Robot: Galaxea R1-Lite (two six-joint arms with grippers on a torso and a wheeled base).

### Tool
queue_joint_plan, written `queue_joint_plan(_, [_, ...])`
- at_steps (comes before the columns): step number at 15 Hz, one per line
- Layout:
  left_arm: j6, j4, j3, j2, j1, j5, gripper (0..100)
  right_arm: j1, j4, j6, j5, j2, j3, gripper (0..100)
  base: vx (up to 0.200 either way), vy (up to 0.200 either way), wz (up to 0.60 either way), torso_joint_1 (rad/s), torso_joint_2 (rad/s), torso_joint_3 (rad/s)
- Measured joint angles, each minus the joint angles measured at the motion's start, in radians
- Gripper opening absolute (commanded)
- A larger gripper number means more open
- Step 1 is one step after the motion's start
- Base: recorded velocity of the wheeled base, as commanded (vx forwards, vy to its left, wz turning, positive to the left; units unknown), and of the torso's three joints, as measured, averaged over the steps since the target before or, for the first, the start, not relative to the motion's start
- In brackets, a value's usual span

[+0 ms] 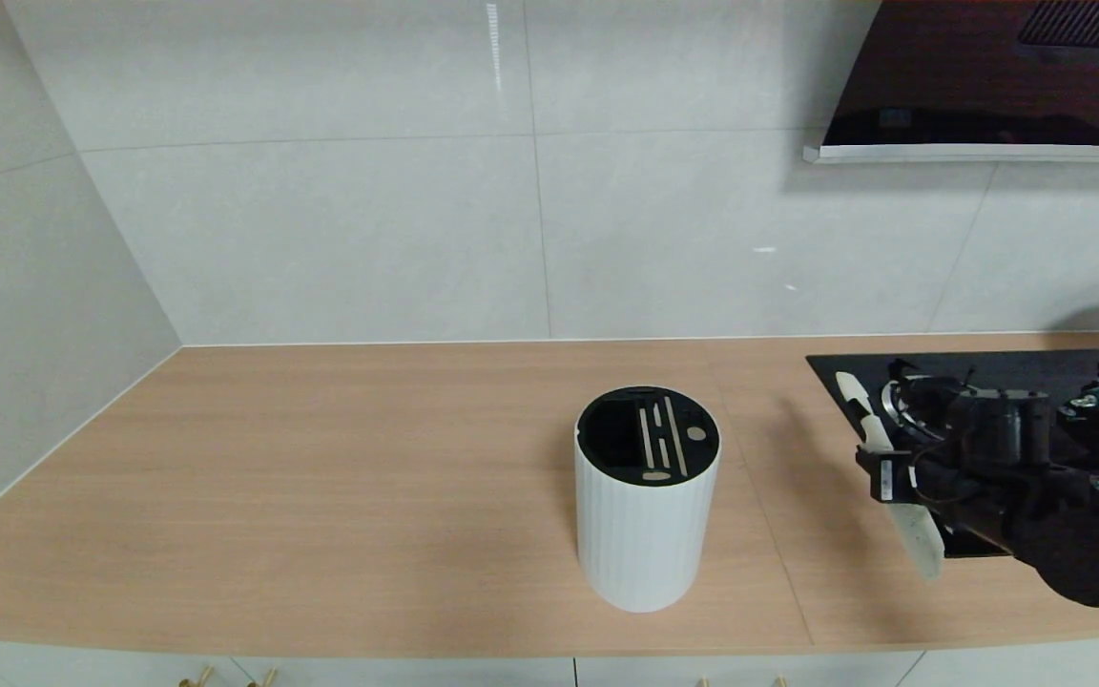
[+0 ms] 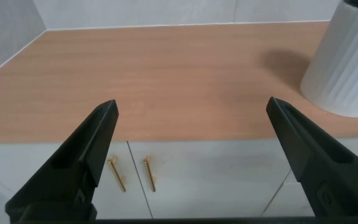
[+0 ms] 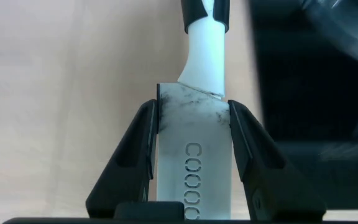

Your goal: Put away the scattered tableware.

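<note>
A white ribbed knife holder (image 1: pixel 647 515) stands upright in the middle of the wooden counter (image 1: pixel 368 477); its black top has slots and an open compartment. To its right, my right gripper (image 1: pixel 885 474) is shut on a white knife (image 1: pixel 917 534), held above the counter at the cooktop's left edge, handle toward the wall. The right wrist view shows the marbled blade (image 3: pixel 194 143) clamped between the fingers (image 3: pixel 135 155), with the white handle (image 3: pixel 207 56) beyond. My left gripper (image 2: pixel 191 106) is open with nothing in it, low in front of the counter edge; the holder (image 2: pixel 347 62) lies off to one side.
A black cooktop (image 1: pixel 988 367) is set into the counter at the right, with a range hood (image 1: pixel 988 76) above it. Tiled walls close the back and left. Bare counter stretches left of the holder. Cabinet doors with gold handles (image 2: pixel 148 174) sit below the counter edge.
</note>
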Motion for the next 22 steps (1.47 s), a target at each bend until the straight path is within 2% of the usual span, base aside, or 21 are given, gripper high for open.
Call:
queue_joint_plan(2, [-0.004,0.054,-0.114,0.059,-0.009,-0.126,100,0.055,0.110,0.015,-0.002,-0.114,-0.053,0,0.000,0.000,0.00,0.000,0.00,0.000])
queue_joint_plan(5, [0.002,0.093,-0.302,0.290,-0.019,-0.254,100,0.183,0.168,0.024,-0.028,-0.255,-0.114,0,0.000,0.000,0.00,0.000,0.00,0.000])
queue_joint_plan(7, [0.027,0.106,-0.447,0.493,-0.046,-0.311,100,0.264,0.221,0.024,-0.048,-0.335,-0.153,0,0.000,0.000,0.00,0.000,0.00,0.000])
queue_joint_plan(8, [0.030,0.107,-0.531,0.599,-0.080,-0.328,100,0.307,0.248,0.024,-0.057,-0.374,-0.166,0,0.000,0.000,0.00,0.000,0.00,0.000])
queue_joint_plan(9, [0.026,0.100,-0.597,0.686,-0.121,-0.338,100,0.341,0.264,0.024,-0.061,-0.403,-0.173,0,0.000,0.000,0.00,0.000,0.00,0.000])
queue_joint_plan(10, [0.005,0.079,-0.674,0.782,-0.172,-0.344,100,0.379,0.272,0.023,-0.063,-0.431,-0.187,0,0.000,0.000,0.00,0.000,0.00,0.000])
queue_joint_plan(12, [-0.073,-0.029,-0.763,0.941,-0.260,-0.342,100,0.440,0.330,0.023,-0.067,-0.471,-0.228,0,0.000,0.000,0.00,0.000,0.00,0.000])
queue_joint_plan(14, [-0.176,-0.189,-0.801,1.077,-0.351,-0.299,100,0.498,0.343,0.025,-0.078,-0.495,-0.236,0,0.000,0.000,0.00,0.000,0.00,0.000])
queue_joint_plan(15, [-0.235,-0.277,-0.808,1.143,-0.407,-0.283,100,0.531,0.344,0.027,-0.090,-0.502,-0.235,0,0.000,0.000,0.00,0.000,0.00,0.000])
queue_joint_plan(17, [-0.377,-0.506,-0.772,1.260,-0.521,-0.234,100,0.618,0.345,0.027,-0.140,-0.508,-0.213,0,0.000,0.000,0.00,0.000,0.00,0.000])
queue_joint_plan(18, [-0.419,-0.573,-0.743,1.309,-0.553,-0.220,100,0.653,0.346,0.027,-0.155,-0.508,-0.204,0,0.000,0.000,0.00,0.000,0.00,0.000])
queue_joint_plan(20, [-0.459,-0.712,-0.697,1.414,-0.590,-0.206,100,0.732,0.346,0.027,-0.198,-0.506,-0.192,0,0.000,0.000,0.00,0.000,0.00,0.000])
queue_joint_plan(22, [-0.503,-0.776,-0.676,1.492,-0.644,-0.172,100,0.779,0.346,0.028,-0.229,-0.496,-0.187,0,0.000,0.000,0.00,0.000,0.00,0.000])
